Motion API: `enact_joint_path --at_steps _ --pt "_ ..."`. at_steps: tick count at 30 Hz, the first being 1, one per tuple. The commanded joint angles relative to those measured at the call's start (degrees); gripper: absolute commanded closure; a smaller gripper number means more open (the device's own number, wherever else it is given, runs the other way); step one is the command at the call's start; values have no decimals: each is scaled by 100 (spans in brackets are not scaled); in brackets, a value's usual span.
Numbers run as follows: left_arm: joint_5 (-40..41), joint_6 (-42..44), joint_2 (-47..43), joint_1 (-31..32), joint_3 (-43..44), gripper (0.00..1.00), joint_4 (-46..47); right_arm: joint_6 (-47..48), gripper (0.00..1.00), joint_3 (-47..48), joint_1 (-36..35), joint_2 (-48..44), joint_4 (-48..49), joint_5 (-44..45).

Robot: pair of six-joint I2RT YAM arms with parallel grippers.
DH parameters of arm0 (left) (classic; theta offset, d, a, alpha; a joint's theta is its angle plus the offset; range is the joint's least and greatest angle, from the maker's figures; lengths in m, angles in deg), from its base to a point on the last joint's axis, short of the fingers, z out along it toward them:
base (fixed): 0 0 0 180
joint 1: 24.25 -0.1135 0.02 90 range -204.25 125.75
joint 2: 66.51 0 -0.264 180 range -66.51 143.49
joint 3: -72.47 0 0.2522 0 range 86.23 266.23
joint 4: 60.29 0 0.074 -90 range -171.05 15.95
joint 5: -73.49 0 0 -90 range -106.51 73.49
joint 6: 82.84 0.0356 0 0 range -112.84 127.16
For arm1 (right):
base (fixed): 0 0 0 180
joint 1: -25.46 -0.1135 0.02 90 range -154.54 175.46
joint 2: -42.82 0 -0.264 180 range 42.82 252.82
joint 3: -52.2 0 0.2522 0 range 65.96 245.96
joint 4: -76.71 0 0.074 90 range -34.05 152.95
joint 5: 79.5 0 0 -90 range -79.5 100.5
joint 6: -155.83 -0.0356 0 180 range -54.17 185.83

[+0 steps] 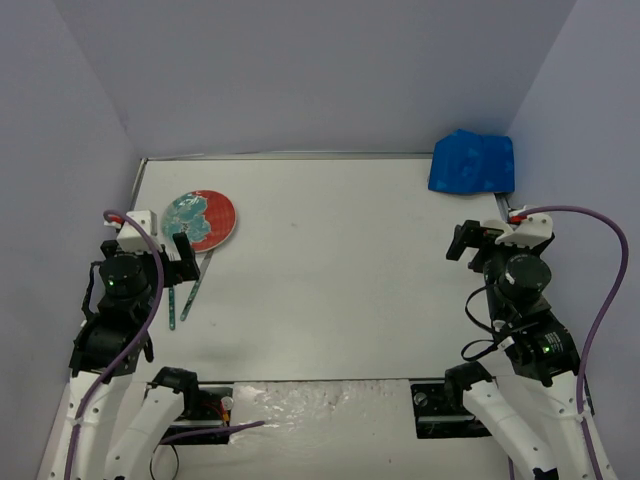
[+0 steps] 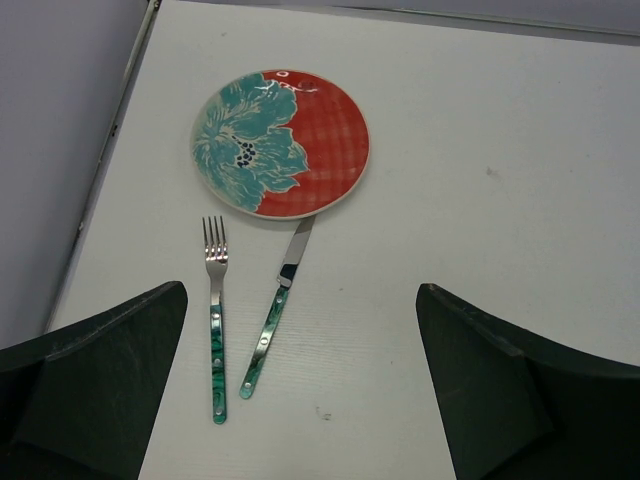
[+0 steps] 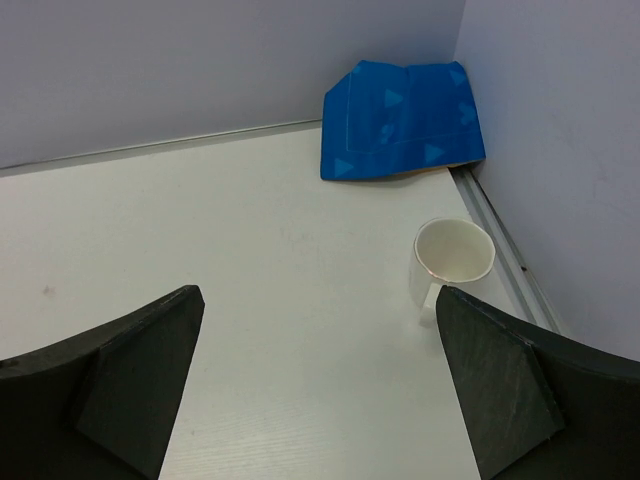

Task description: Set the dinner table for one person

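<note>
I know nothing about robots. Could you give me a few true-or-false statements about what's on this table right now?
1. The plate shows a teal flower on red. True.
2. The fork lies on the plate. False: it lies on the dinner table, beside the knife.
3. The left gripper holds the knife. False: it is open and empty.
4. The blue placemat lies folded in the far right corner. True.
5. The cup stands on the placemat. False: it stands apart from it, on the tabletop.
</note>
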Motion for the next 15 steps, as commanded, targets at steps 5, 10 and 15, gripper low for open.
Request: enact_joint_path --at_steps 5,10,15 --pt "-72 -184 325 9 194 3 390 -350 0 108 -46 349 399 456" --pt "-105 -344 524 9 298 3 344 -538 0 103 -46 872 413 446" --pt "-125 -365 704 9 358 3 358 -952 0 550 -37 2340 735 517"
